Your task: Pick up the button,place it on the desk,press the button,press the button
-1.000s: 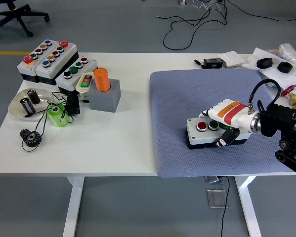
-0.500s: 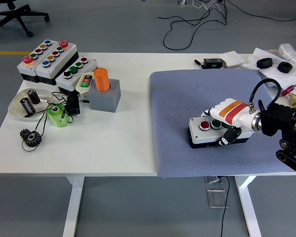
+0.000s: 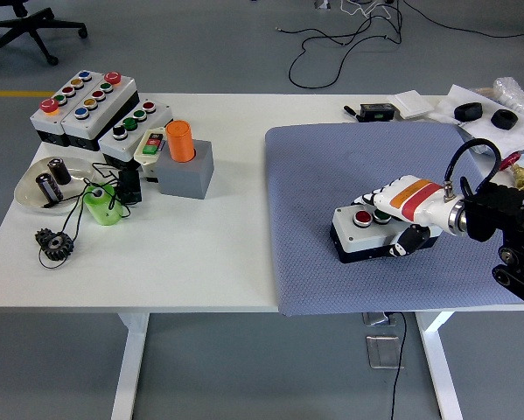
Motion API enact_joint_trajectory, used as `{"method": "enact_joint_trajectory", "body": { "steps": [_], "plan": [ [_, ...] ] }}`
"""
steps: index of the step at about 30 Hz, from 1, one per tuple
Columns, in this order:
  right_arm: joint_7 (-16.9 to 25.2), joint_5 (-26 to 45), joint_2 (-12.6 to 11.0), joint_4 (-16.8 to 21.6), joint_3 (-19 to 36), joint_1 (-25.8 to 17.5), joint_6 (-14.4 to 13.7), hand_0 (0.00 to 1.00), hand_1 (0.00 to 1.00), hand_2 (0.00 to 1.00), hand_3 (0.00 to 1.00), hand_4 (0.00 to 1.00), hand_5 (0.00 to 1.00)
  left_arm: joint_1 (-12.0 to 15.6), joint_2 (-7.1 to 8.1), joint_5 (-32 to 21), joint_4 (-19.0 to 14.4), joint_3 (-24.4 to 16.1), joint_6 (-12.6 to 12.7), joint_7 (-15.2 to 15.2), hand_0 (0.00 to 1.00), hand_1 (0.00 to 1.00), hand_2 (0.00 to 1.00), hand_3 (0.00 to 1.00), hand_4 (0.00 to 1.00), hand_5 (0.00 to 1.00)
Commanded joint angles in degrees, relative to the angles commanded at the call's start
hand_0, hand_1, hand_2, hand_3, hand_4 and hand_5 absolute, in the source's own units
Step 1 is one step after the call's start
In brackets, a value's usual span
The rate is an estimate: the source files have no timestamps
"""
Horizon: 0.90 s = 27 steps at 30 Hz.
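From my station, the right hand (image 3: 400, 216) covers the right part of the button box (image 3: 359, 234), so I cannot see the whole green button beneath its fingers or how many buttons the box carries. Whether a fingertip touches that button, I cannot tell. The right arm (image 3: 506, 229) is cut off by the picture's right edge. The items at the far right corner (image 3: 506, 101) are partly cropped. Markings on the control boxes (image 3: 87, 107) at far left are too small to read. The office chair (image 3: 30, 31) is cut by the top edge.
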Motion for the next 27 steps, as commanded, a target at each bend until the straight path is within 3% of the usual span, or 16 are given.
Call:
{"method": "enact_joint_trajectory", "body": {
  "steps": [1, 6, 7, 12, 13, 18, 19, 24, 25, 27],
  "plan": [
    [0.0, 0.3, -0.1, 0.2, 0.1, -0.1, 0.2, 0.765, 0.762, 0.858, 0.964, 0.868, 0.067, 0.0, -0.01, 0.0, 0.0, 0.1, 0.0, 0.0, 0.598, 0.532, 0.492, 0.435, 0.266, 0.992],
    [0.2, 2.1, -1.5, 2.1, 2.1, -1.4, 0.7, 0.765, 0.762, 0.858, 0.964, 0.868, 0.067, 0.1, -0.03, 0.0, 0.0, 0.2, 0.0, 0.0, 0.598, 0.532, 0.492, 0.435, 0.266, 0.992],
    [0.7, 2.4, -2.0, 2.8, 3.4, -2.1, -0.1, 0.815, 0.788, 0.900, 0.998, 0.880, 0.071, 0.2, -0.03, 0.1, 0.0, 0.2, 0.0, 0.0, 0.598, 0.532, 0.492, 0.435, 0.265, 0.992],
    [2.2, 4.4, -3.2, 5.3, 8.2, -3.8, -1.9, 0.815, 0.788, 0.900, 0.998, 0.880, 0.071, 0.4, -0.02, 0.1, 0.0, 0.3, 0.1, -0.1, 0.598, 0.532, 0.492, 0.435, 0.265, 0.992],
    [2.3, 4.7, -3.3, 5.7, 8.7, -3.9, -1.9, 0.854, 0.820, 0.915, 0.998, 0.892, 0.065, 0.4, -0.01, 0.1, 0.0, 0.4, 0.1, -0.2, 0.599, 0.533, 0.492, 0.435, 0.265, 0.992],
    [1.9, 7.2, -4.7, 8.4, 11.9, -5.5, -1.4, 0.854, 0.820, 0.915, 0.998, 0.892, 0.065, 0.5, -0.03, 0.2, 0.0, 0.3, 0.2, -0.2, 0.599, 0.533, 0.492, 0.435, 0.265, 0.992],
    [1.9, 7.5, -4.9, 8.9, 12.5, -5.8, -1.5, 0.821, 0.775, 0.837, 0.998, 0.888, 0.060, 0.5, -0.03, 0.2, 0.0, 0.2, 0.2, -0.2, 0.599, 0.532, 0.492, 0.435, 0.265, 0.992],
    [0.5, 8.0, -6.7, 12.7, 16.7, -7.7, -0.9, 0.821, 0.775, 0.837, 0.998, 0.888, 0.060, 0.6, -0.04, 0.3, 0.0, 0.2, 0.2, -0.3, 0.599, 0.532, 0.492, 0.435, 0.265, 0.992],
    [0.2, 8.2, -7.0, 13.5, 17.2, -8.0, -0.8, 0.519, 0.364, 0.429, 0.954, 0.841, 0.029, 0.6, -0.03, 0.3, 0.0, 0.1, 0.2, -0.3, 0.599, 0.533, 0.494, 0.435, 0.265, 0.993],
    [-0.8, 9.2, -7.5, 14.6, 17.7, -8.6, -1.3, 0.519, 0.364, 0.429, 0.954, 0.841, 0.029, 0.6, -0.02, 0.4, 0.0, 0.1, 0.2, -0.2, 0.599, 0.533, 0.494, 0.435, 0.265, 0.993]
  ]
}}
